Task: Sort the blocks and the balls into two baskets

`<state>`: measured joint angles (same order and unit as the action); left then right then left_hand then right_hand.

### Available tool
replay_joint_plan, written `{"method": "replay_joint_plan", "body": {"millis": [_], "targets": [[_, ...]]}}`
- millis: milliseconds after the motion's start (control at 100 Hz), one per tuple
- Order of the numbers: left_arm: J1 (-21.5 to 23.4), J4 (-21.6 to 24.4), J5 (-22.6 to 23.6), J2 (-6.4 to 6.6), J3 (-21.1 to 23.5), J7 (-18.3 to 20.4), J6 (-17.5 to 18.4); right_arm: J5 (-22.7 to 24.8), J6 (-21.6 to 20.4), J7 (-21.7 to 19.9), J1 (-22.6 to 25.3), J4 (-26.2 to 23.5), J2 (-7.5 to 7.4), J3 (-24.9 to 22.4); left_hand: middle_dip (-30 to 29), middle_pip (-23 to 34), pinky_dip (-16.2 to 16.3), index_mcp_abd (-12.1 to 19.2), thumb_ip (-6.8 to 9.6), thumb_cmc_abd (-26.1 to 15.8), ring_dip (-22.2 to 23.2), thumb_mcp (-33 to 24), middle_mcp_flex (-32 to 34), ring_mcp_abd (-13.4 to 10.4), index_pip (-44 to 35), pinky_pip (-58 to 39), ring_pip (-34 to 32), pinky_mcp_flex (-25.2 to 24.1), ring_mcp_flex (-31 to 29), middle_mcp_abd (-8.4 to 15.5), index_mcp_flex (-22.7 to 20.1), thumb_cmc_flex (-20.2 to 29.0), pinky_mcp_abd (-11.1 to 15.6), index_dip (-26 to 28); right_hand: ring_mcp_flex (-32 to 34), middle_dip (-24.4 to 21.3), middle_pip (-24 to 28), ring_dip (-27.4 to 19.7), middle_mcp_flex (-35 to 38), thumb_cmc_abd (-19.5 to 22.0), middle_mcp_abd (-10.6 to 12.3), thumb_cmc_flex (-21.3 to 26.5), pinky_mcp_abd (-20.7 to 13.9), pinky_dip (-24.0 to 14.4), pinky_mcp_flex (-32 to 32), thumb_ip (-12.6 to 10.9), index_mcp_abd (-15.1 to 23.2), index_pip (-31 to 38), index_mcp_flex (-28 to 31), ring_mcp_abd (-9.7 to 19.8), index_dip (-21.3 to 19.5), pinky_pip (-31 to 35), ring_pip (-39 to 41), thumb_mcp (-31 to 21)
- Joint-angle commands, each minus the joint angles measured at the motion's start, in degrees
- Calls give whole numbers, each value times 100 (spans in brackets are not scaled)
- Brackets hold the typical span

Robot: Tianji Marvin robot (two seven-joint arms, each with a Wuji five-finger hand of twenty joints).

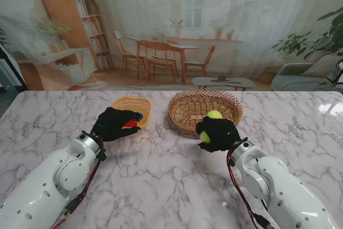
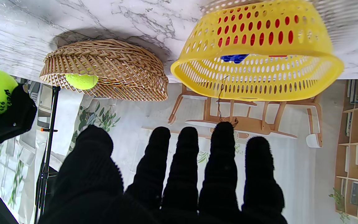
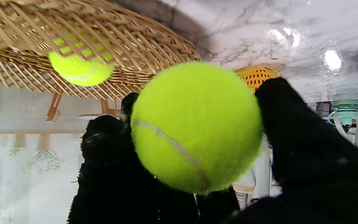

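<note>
Your right hand (image 1: 217, 133) is gripping a tennis ball (image 3: 196, 126) beside the wicker basket (image 1: 205, 110), while your left hand (image 2: 179, 177) is hovering spread and empty.

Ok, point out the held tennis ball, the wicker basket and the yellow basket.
held tennis ball (image 3: 194, 127): right wrist view, centre of its felt.
wicker basket (image 1: 181, 117): stand view, left rim.
yellow basket (image 2: 259, 81): left wrist view, perforated side wall.

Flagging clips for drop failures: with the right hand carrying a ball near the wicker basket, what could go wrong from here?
1. The right hand holds the tennis ball nearer to me than the wicker basket; released early, it would likely land on the table and roll.
2. One ball already in the basket could deflect it.
3. The left hand sits close to the yellow basket and might nudge it.
</note>
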<state>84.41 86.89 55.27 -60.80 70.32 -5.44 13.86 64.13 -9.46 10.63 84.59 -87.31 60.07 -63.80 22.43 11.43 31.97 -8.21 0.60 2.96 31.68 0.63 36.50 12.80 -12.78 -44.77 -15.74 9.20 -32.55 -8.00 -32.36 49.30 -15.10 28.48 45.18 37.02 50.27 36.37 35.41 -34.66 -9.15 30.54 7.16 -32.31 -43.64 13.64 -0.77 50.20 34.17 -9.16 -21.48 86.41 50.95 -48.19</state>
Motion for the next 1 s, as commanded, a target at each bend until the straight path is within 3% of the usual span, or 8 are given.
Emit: {"method": "replay_joint_plan", "body": {"millis": [0, 470, 990], "targets": [[-10, -21, -6, -5, -21, 65, 17, -51, -38, -53, -188, 28, 30, 52, 44, -16, 75, -16, -65, -217, 8, 66, -7, 35, -7, 22, -14, -82, 62, -17, -51, 28, -102, -27, 507, 26, 36, 165, 97, 118, 59, 1160, -444, 24, -177, -165, 127, 116, 30, 680, 88, 107, 709, -777], [4, -16, -25, -9, -5, 52, 30, -640, -165, -550, -1533, 708, 99, 931, 45, -11, 75, -26, -66, -212, 9, 68, -1, 36, -7, 20, -15, -86, 62, -19, -49, 30, -102, -27, 482, 20, -8, 133, 67, 145, 86, 1109, -394, 20, -122, -173, 166, 140, 15, 696, 103, 41, 613, -754], [19, -6, -35, -11, 14, 54, 31, -1654, 489, -553, -3086, 2232, 409, 2109, 45, -11, 72, -21, -64, -222, 9, 64, -3, 43, -11, 27, -15, -88, 64, -11, -54, 35, -99, -25, 352, -117, -150, 21, -45, 264, 94, 1031, -186, 15, 104, -164, 174, 113, -36, 650, 152, -264, 276, -640]]}}
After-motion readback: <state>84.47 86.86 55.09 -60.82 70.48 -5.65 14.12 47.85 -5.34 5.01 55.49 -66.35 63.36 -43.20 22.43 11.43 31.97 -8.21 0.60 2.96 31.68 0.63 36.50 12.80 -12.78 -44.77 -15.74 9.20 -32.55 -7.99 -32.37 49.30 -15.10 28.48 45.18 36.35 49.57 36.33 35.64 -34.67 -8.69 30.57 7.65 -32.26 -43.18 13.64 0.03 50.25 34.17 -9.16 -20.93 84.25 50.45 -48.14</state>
